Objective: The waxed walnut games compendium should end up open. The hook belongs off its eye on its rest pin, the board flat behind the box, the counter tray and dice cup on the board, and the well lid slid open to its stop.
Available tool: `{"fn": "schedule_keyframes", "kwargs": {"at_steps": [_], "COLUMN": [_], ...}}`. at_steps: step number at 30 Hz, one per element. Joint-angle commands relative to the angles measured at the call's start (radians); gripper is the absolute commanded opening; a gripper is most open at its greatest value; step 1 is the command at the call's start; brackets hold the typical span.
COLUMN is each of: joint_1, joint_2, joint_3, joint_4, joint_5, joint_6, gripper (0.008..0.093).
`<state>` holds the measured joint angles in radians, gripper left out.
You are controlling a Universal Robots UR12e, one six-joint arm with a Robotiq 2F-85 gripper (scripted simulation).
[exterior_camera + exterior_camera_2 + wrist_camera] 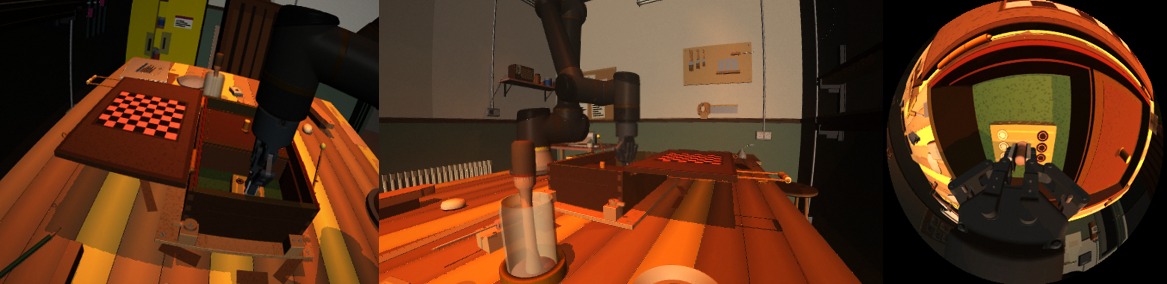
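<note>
The walnut box (250,189) (594,180) sits open at the middle of the bench, with the chequered board (138,125) (691,162) folded out flat beside it. On the green felt floor inside lies the yellow counter tray (241,184) (1023,144), with a round handle peg standing up from it, and my gripper (257,180) (1020,159) (625,150), reaching down into the box, is closed on that peg. The well lid (228,125) (1111,138) with its small knob (246,125) (1123,154) covers the far compartment. The hook rod (319,165) stands at the box's right side.
Behind the box stand a yellow cabinet (166,30), a glass jar holding a brush (214,81) (528,230) and a shallow dish (191,81). A wooden base strip with stop blocks (232,243) runs along the box's front. A pencil (28,254) lies at the bench's near left.
</note>
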<state>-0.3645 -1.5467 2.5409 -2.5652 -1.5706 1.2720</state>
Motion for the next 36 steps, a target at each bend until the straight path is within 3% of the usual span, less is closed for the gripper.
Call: {"fn": "schedule_keyframes", "kwargs": {"at_steps": [1,5,21,36], "joint_1": [0.0,0.0,0.0,0.0], "joint_2": [0.0,0.0,-0.011,-0.06], "joint_3": [-0.001,-0.001,-0.004,-0.02], "joint_4": [0.0,0.0,0.013,0.078], "joint_5": [0.0,0.0,0.0,0.0], "joint_6": [0.0,0.0,0.0,0.0], "gripper": [0.0145,0.008,0.008,0.008]}}
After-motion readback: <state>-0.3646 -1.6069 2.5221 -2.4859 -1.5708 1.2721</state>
